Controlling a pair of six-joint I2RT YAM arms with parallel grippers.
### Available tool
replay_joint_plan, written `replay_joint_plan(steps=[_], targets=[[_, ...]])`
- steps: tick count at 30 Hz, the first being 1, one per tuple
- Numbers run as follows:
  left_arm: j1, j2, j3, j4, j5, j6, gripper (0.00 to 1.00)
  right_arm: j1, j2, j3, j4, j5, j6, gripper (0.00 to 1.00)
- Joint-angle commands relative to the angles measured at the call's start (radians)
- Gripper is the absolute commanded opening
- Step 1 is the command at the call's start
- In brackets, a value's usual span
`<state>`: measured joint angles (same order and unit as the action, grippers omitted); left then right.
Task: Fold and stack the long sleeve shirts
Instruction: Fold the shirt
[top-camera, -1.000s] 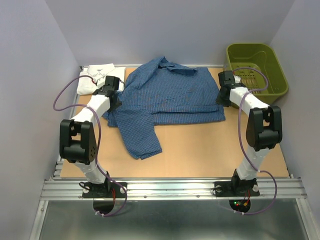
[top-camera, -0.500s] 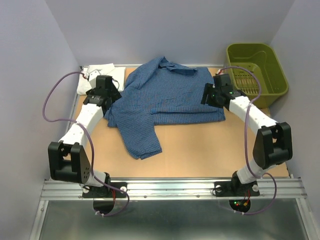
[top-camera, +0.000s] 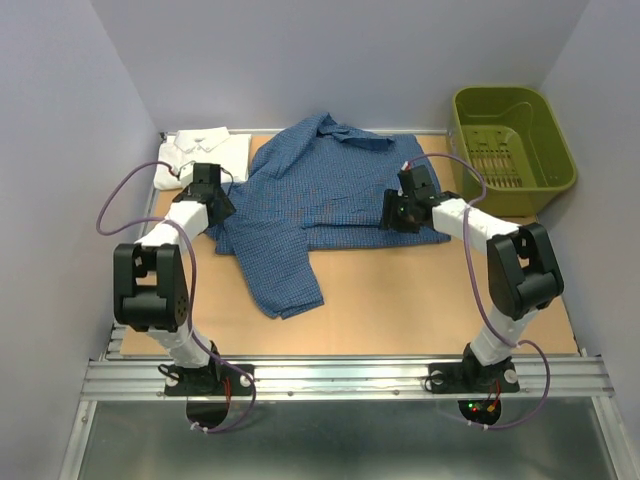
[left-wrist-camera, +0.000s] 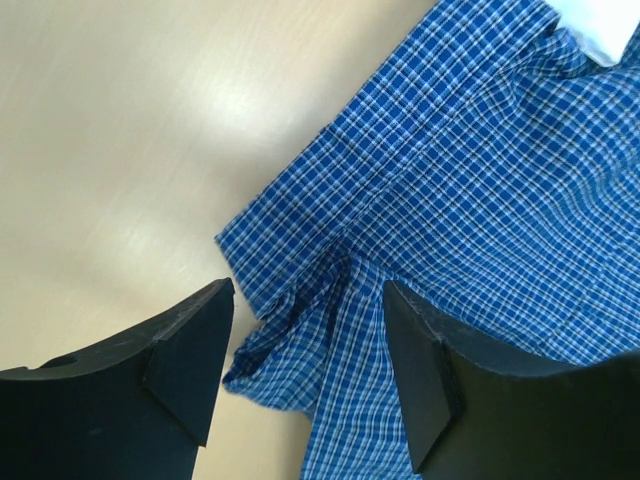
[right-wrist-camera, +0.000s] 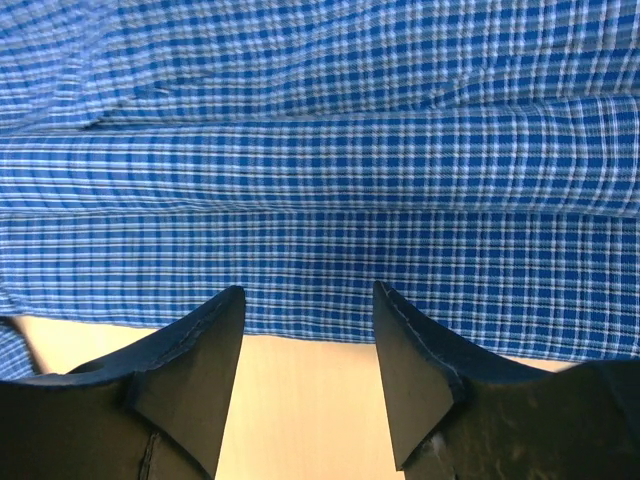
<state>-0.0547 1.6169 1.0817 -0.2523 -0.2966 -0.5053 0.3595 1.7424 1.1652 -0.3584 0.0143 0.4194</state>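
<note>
On the bench (top-camera: 400, 300), mid-to-far area, the blue checked shirt (top-camera: 335, 190) lies spread out. Its collar is toward the left, and one sleeve trails down toward the near side on the left. The lower edge on the right looks doubled over in a straight band.

The white shirt (top-camera: 200, 155) sits folded in the far left corner, just beside the blue one. A green basket (top-camera: 510, 135) is at the far right, apart from both shirts.

The left gripper (left-wrist-camera: 305, 290) is over the blue shirt's left edge, where the cloth bunches near the sleeve. Its jaws are spread and nothing is pinched between them. In the wrist view there is bare bench to one side and checked cloth to the other.

The right gripper (right-wrist-camera: 308, 290) is low over the shirt's right lower edge. Its jaws are apart and straddle the edge, with cloth ahead of the fingertips and bare bench between the fingers. It is released too and grips nothing.
</note>
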Motion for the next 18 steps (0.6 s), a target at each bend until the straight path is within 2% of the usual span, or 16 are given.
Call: replay_joint_plan(steps=[1, 10, 18], targets=[[0.010, 0.046, 0.043, 0.021, 0.019, -0.009, 0.71, 0.001, 0.031, -0.047, 0.053, 0.041, 0.013, 0.59], [0.047, 0.048, -0.072, -0.004, 0.019, -0.053, 0.68, -0.001, 0.006, -0.180, 0.006, 0.055, 0.035, 0.59], [0.093, -0.118, -0.311, -0.005, 0.077, -0.102, 0.68, -0.001, -0.107, -0.347, -0.122, 0.023, 0.076, 0.60]])
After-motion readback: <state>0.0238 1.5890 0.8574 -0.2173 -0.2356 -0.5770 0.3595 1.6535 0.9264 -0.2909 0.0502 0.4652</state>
